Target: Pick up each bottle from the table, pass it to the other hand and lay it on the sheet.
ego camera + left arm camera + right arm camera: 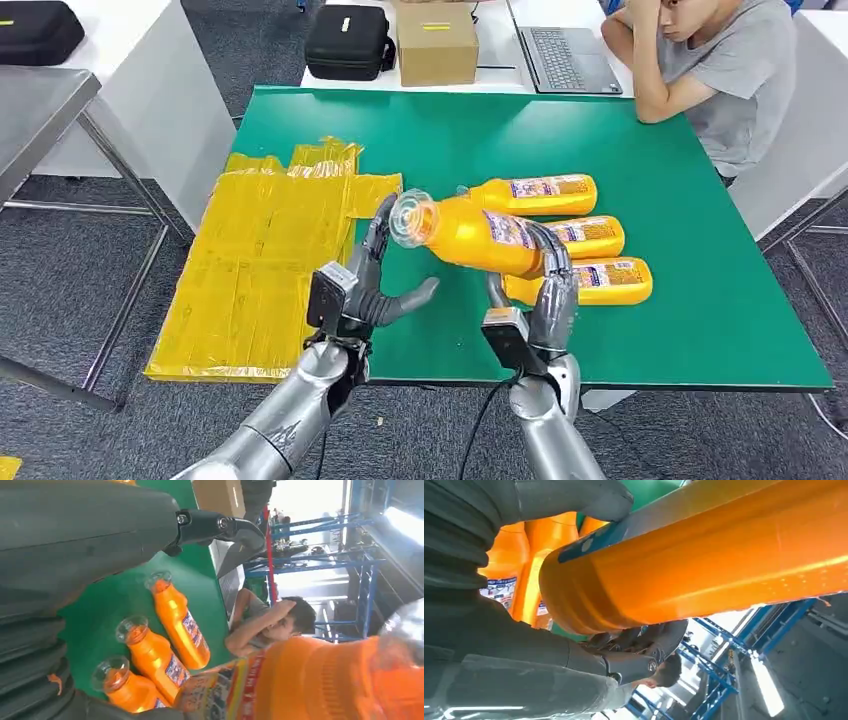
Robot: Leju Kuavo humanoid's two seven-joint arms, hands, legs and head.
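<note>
The right hand (540,300) gripped an orange juice bottle (470,235) around its base end, fingers (556,262) wrapped over it, holding it lifted above the green table (700,300) with the clear cap pointed toward the left hand (365,290), apparently for the handover. The left hand's fingers (380,228) were spread beside the cap, grasping nothing. Three more bottles (585,238) lay just beyond the right fingers. The yellow sheet (260,270) lay past the left hand.

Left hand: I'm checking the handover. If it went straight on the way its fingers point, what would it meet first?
Probably the held bottle: the left hand is open, fingers reaching toward its capped end. Depth is unclear.
</note>
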